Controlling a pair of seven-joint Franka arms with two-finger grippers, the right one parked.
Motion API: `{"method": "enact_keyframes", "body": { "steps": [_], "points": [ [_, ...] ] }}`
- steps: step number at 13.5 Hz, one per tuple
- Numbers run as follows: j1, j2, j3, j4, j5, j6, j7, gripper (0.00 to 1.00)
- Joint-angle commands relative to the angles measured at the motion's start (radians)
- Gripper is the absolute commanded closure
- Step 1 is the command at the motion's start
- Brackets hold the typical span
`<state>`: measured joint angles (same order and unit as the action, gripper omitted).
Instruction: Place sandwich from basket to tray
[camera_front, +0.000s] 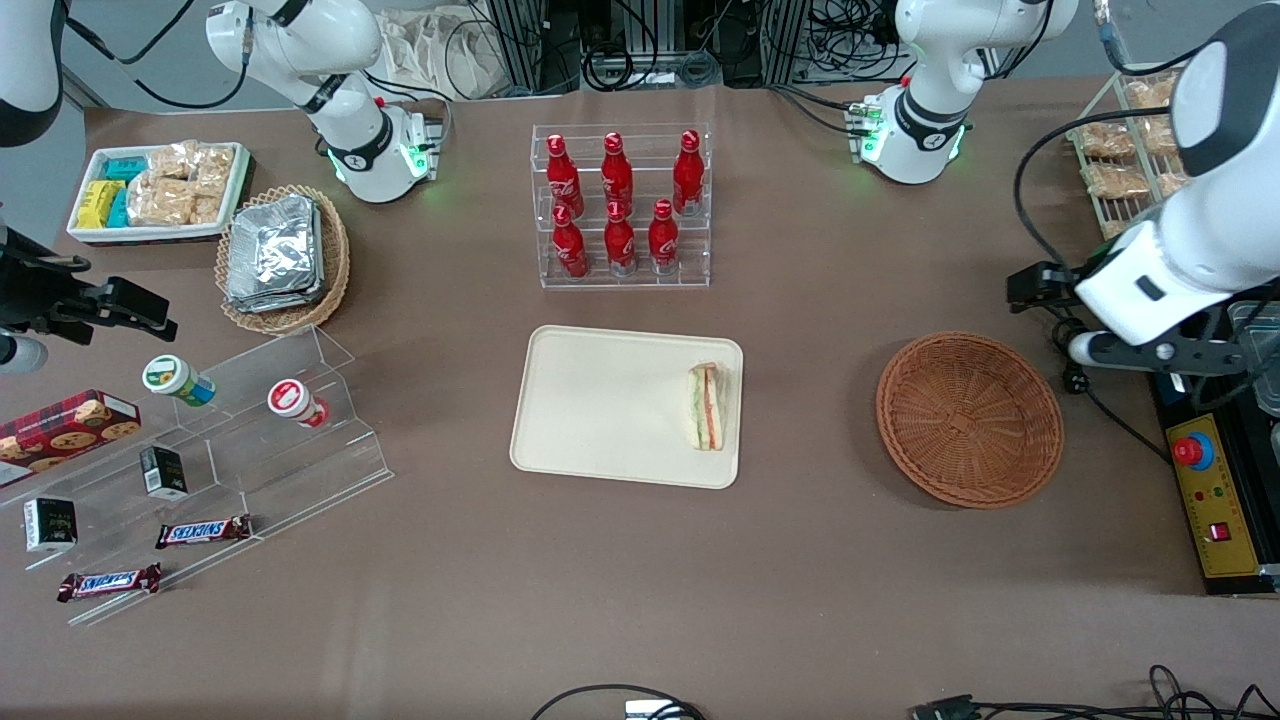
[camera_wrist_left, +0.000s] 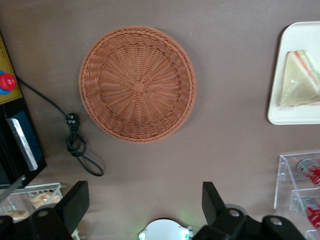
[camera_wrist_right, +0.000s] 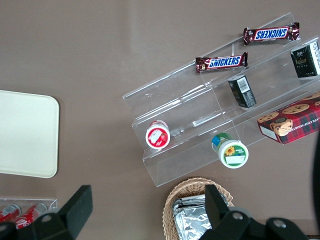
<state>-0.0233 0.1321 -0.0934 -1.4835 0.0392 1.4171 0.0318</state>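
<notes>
Since the sandwich (camera_front: 706, 406) already stands on edge on the cream tray (camera_front: 590, 410), close to the tray's edge nearest the wicker basket (camera_front: 969, 420), the transfer looks done, and the basket itself shows only bare weave inside. The left arm's gripper (camera_wrist_left: 145, 205) hangs high above the table with its two dark fingers (camera_wrist_left: 75, 202) spread wide and nothing between them; in the front view the arm's white wrist section and dark gripper show, above the working arm's end of the table near the basket. Judging by its look, the sandwich is a light, soft wedge of white bread that appears wrapped in clear film, so it would squash under a hard pinch and the film could slip. If it had to be taken up again, the sensible hold would be across the two flat bread faces near the middle of the wedge, with gentle pressure, rather than on the layered cut edge where the green and orange-red filling shows. A rack of red bottles (camera_front: 620, 205) stands farther from the front camera than the tray, well apart from the sandwich.
</notes>
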Motion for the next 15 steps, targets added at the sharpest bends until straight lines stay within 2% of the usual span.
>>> {"method": "enact_keyframes", "body": {
  "steps": [1,3,15],
  "points": [
    [-0.009,-0.107,0.032,-0.147,-0.016,0.087,0.046,0.00],
    [-0.007,-0.149,0.027,-0.213,-0.016,0.137,0.045,0.00],
    [-0.010,-0.126,0.030,-0.155,-0.015,0.128,0.048,0.00]
  ]
}}
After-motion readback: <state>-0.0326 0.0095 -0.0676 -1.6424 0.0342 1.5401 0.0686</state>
